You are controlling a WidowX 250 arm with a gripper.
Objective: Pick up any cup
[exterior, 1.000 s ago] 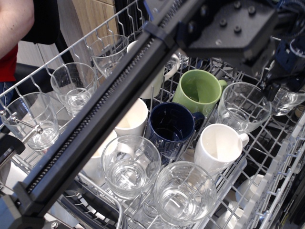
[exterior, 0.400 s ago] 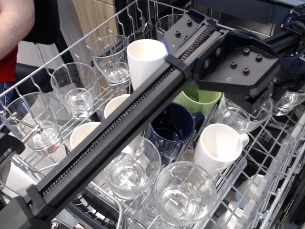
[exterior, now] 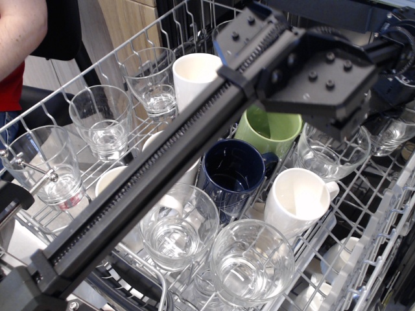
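Several clear glass cups stand in a wire dishwasher rack (exterior: 379, 214): two at the front (exterior: 175, 227) (exterior: 251, 262), three along the left side (exterior: 42, 162) (exterior: 102, 120) (exterior: 152, 81), and one at the right (exterior: 327, 162). My arm's black body (exterior: 340, 123) hangs just above the rim of that right cup (exterior: 327, 162). Its long black rail runs diagonally down to the lower left. The fingertips are hidden behind the body, so I cannot see whether they are open. Yet they are closing on the glass at the far right.
A white mug (exterior: 298, 201), a dark blue mug (exterior: 233, 175), a green mug (exterior: 272, 129) and a tall white mug (exterior: 194, 74) fill the rack's middle. Another glass (exterior: 392, 129) lies at the far right. A person's arm (exterior: 19, 26) is at the upper left.
The arm swung right and down toward the right cup, uncovering the tall white mug. It has since moved down slightly and shifted a little left. No cup has moved.
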